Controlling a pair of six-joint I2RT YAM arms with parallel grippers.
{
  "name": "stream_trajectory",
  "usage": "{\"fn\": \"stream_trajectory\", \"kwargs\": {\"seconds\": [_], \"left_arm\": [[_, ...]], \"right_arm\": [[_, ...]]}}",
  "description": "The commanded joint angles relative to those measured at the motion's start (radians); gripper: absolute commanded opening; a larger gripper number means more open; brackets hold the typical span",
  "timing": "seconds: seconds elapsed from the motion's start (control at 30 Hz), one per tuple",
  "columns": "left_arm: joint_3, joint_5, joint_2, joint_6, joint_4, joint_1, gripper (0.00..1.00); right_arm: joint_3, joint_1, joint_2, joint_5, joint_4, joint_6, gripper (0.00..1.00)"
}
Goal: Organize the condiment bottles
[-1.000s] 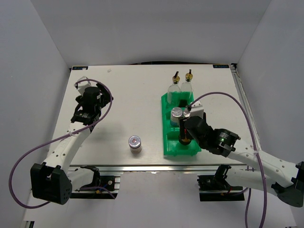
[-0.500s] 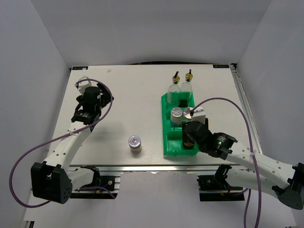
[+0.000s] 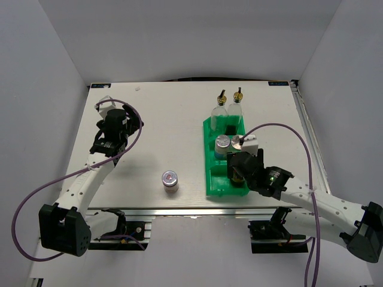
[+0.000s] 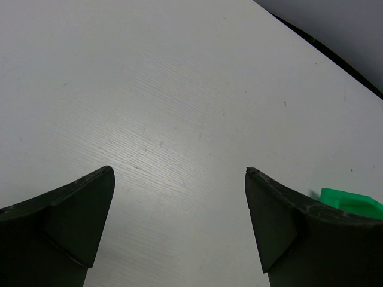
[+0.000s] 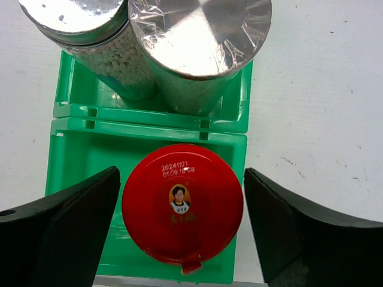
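Note:
In the right wrist view my right gripper (image 5: 181,173) is open, its jaws on either side of the red-capped jar (image 5: 182,203). That jar stands in the near compartment of the green bin (image 5: 149,128). Two silver-lidded jars (image 5: 200,36) (image 5: 78,18) stand in the middle compartment. In the top view the right gripper (image 3: 236,168) covers the red-capped jar. Two tall clear bottles (image 3: 220,107) (image 3: 237,104) stand at the bin's far end. A third silver-lidded jar (image 3: 170,179) stands alone on the table. My left gripper (image 3: 122,119) is open and empty, far left.
The green bin (image 3: 210,179) lies lengthwise right of centre on the white table. A corner of it shows in the left wrist view (image 4: 350,203), beyond the open left gripper (image 4: 178,172) over bare table. A purple cable loops over each arm.
My right arm has shifted a little toward the near edge over the bin's near compartment. The left arm has not moved.

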Motion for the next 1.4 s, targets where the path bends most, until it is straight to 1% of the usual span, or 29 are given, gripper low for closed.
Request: {"fn": "stream_trajectory", "kwargs": {"seconds": [0.0, 0.17, 0.33, 0.43, 0.57, 0.67, 0.7, 0.8, 0.83, 0.87, 0.9, 0.93, 0.97, 1.0, 1.03, 1.07, 1.23, 1.27, 1.37], "left_arm": [[-0.004, 0.011, -0.01, -0.001, 0.012, 0.004, 0.98], [-0.001, 0.025, -0.004, -0.001, 0.012, 0.004, 0.98], [-0.012, 0.048, -0.005, -0.004, 0.038, 0.004, 0.98], [-0.021, 0.077, -0.002, -0.019, 0.055, 0.004, 0.98], [-0.033, 0.143, 0.012, -0.035, 0.096, 0.004, 0.98], [-0.033, 0.209, 0.027, -0.049, 0.115, -0.002, 0.98], [-0.036, 0.244, 0.033, -0.052, 0.124, -0.009, 0.98], [-0.041, 0.242, 0.047, -0.065, 0.121, -0.061, 0.98], [-0.043, 0.219, 0.054, -0.078, 0.116, -0.081, 0.98], [-0.046, 0.206, 0.059, -0.081, 0.11, -0.129, 0.98], [-0.044, 0.191, 0.062, -0.082, 0.104, -0.157, 0.98], [-0.038, 0.148, 0.068, -0.079, 0.093, -0.185, 0.98], [-0.023, 0.127, 0.071, -0.078, 0.057, -0.234, 0.98], [-0.018, 0.104, 0.074, -0.081, 0.035, -0.252, 0.98], [-0.017, 0.076, 0.074, -0.084, -0.006, -0.278, 0.98], [-0.018, 0.068, 0.071, -0.09, -0.025, -0.288, 0.98], [-0.081, 0.085, 0.021, -0.108, -0.161, -0.358, 0.98], [-0.084, 0.09, -0.002, -0.105, -0.186, -0.368, 0.98], [-0.089, 0.106, -0.03, -0.085, -0.281, -0.403, 0.98]], "right_arm": [[0.037, -0.006, -0.008, 0.038, 0.028, 0.028, 0.89], [0.092, -0.006, -0.011, 0.025, -0.02, 0.028, 0.89], [0.139, -0.004, -0.006, 0.046, -0.074, 0.018, 0.89], [0.184, -0.004, 0.0, 0.054, -0.144, 0.021, 0.89], [0.222, -0.006, -0.009, 0.08, -0.143, 0.008, 0.89], [0.247, -0.006, -0.022, 0.141, -0.119, 0.027, 0.89], [0.253, -0.007, -0.026, 0.193, -0.111, 0.035, 0.89], [0.27, -0.041, -0.026, 0.293, -0.1, 0.067, 0.89], [0.279, -0.059, -0.019, 0.313, -0.106, 0.075, 0.89], [0.284, -0.12, -0.017, 0.328, -0.114, 0.095, 0.89], [0.285, -0.163, -0.016, 0.312, -0.115, 0.094, 0.89], [0.281, -0.208, -0.02, 0.287, -0.102, 0.086, 0.89], [0.27, -0.304, -0.025, 0.261, -0.076, 0.074, 0.89], [0.259, -0.352, -0.031, 0.194, -0.042, 0.031, 0.89], [0.23, -0.433, -0.045, 0.157, 0.027, 0.009, 0.89], [0.218, -0.467, -0.051, 0.093, 0.05, -0.003, 0.89], [0.156, -0.625, -0.051, 0.002, 0.125, -0.034, 0.89], [0.143, -0.641, -0.045, -0.036, 0.124, -0.038, 0.89], [0.115, -0.682, -0.029, -0.083, 0.136, -0.048, 0.89]]}}
